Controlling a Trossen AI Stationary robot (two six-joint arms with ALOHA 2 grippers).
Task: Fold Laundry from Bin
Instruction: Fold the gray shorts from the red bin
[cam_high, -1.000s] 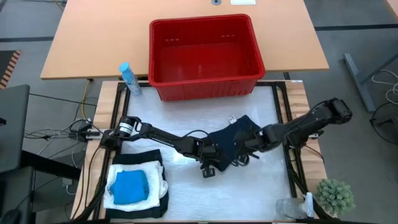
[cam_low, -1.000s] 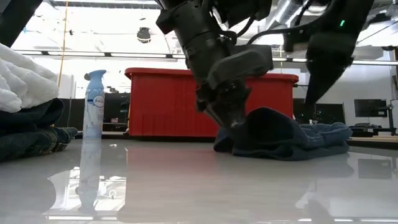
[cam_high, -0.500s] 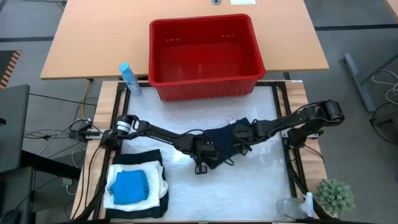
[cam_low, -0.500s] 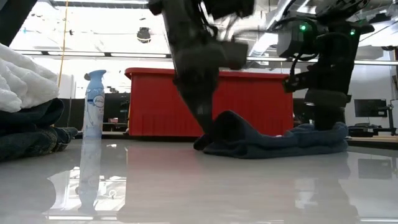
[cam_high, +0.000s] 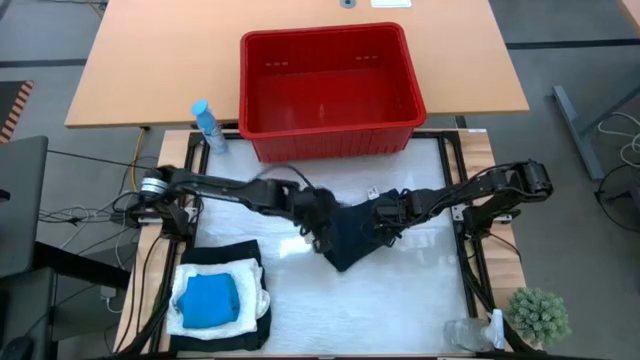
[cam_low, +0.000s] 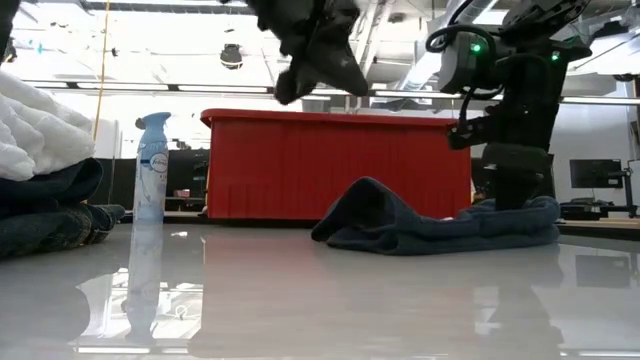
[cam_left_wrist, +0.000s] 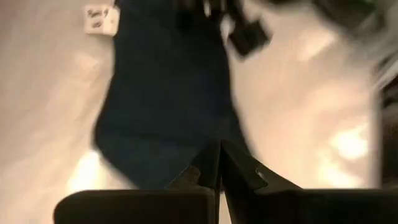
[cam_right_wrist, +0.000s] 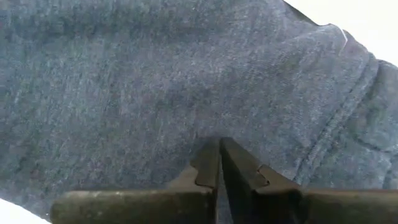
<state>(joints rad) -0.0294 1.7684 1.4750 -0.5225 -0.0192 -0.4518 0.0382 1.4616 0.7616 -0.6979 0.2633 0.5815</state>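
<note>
My right end effector (cam_high: 385, 213) sits low on the dark blue garment (cam_high: 352, 232), its fingers pressed almost together with a pinch of the fabric between them; the right wrist view shows nothing but cloth around the tips. My left end effector (cam_high: 318, 212) hangs above the garment's left side, fingers pressed together with nothing in them, and in the low view it floats clear of the counter (cam_high: 400, 290).

The garment lies near the middle of the counter, humped up at its left end, just in front of the red bin (cam_high: 327, 90), which looks emptied out. A stack of finished laundry (cam_high: 220, 300), bright blue on white on black, rests at the counter's front-left corner, and a spray bottle (cam_high: 208, 126) stands beside the bin.

As I judge it, the step in hand is spreading this piece flat before folding. To do it well I'd keep the right pinch firm as an anchor, bring the left down onto the humped edge, grip only the top layer, and draw it outward slowly so the cloth doesn't drag.

The left arm reaches long across from its base, elbow low. The right arm stretches inward from the right edge, wrist pitched down onto the cloth.
</note>
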